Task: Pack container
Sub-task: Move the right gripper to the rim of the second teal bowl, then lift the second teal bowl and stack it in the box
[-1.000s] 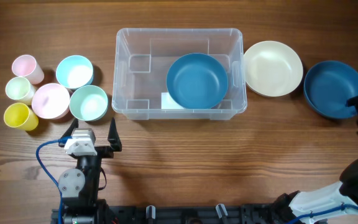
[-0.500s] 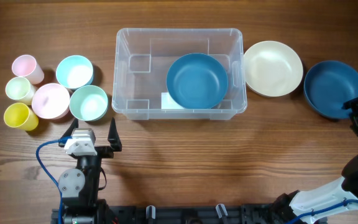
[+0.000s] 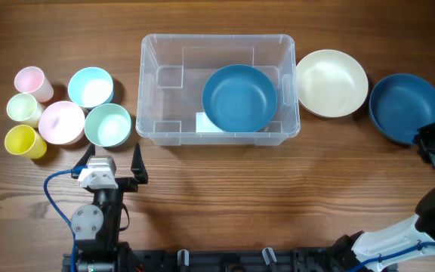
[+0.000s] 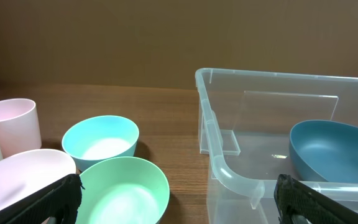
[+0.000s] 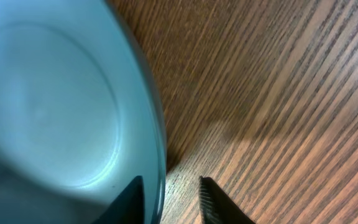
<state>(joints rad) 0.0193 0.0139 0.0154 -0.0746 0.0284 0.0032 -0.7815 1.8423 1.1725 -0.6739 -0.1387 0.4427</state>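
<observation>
Right end effector nudged to blue bowl rim (wood-grain table).

Pastel cups and bowls — wooden table

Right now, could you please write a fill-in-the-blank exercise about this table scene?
The large clear rectangular plastic container holds ____ round dark blue bowl.
Left of the container stand ____ small plastic cups.
The tool straddling the rim of the second dark blue bowl belongs to the ____ arm.
Missing words: one; three; right.
</observation>
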